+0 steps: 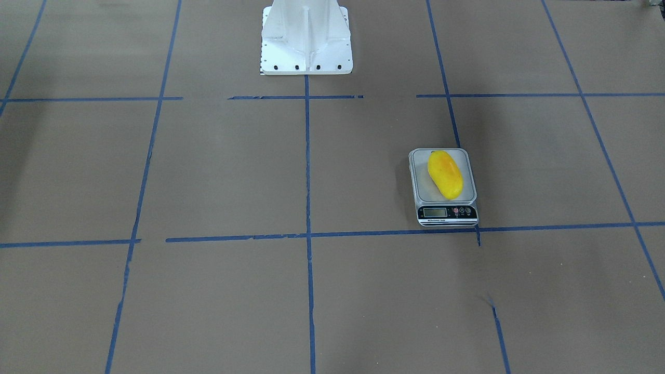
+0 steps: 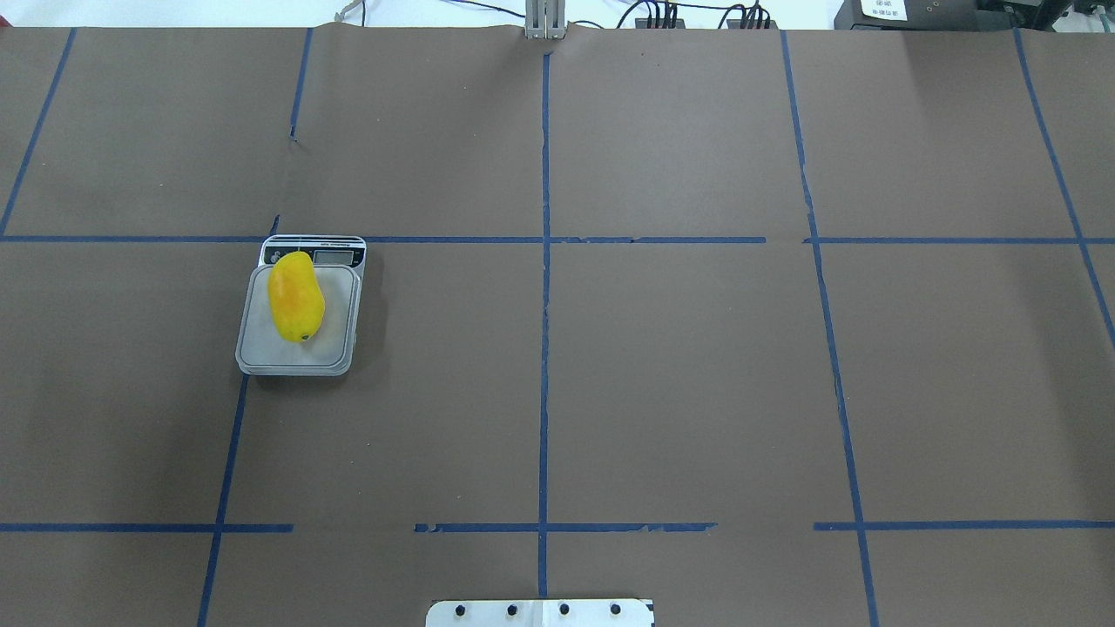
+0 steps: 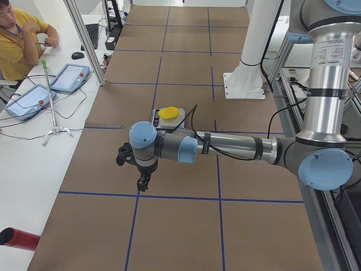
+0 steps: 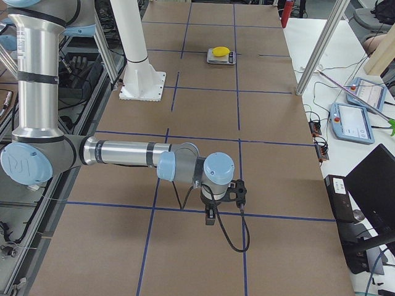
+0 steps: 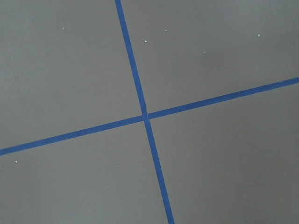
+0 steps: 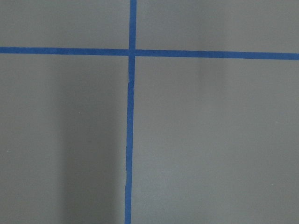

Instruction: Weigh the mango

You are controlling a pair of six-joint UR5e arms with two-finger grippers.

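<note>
Since neither gripper appears in the overhead or front-facing views, I cannot tell whether either set of fingers is open or closed. The side views alone do not settle it.

Task item: the mango (image 1: 445, 174) lies on the platform of the digital kitchen scale (image 1: 447, 212), resting on its side and set at a slight diagonal. No gripper is in contact with it. The scale sits on the robot's left half of the table (image 1: 218, 171), its display edge just beside a blue tape line (image 1: 363, 233) on the operators' side. The display reading is too small for me to make out.

Left gripper (image 3: 143, 182) hangs fingers-down over the brown paper, well apart from the scale, towards the table's left end. Right gripper (image 4: 210, 216) also points down, near a tape line at the opposite end and far from the scale.

Both wrist cameras show only brown paper and a tape crossing, no fruit and no scale.

White robot pedestal (image 1: 306, 39) stands at the table's robot-side edge, on the centre tape line.
</note>
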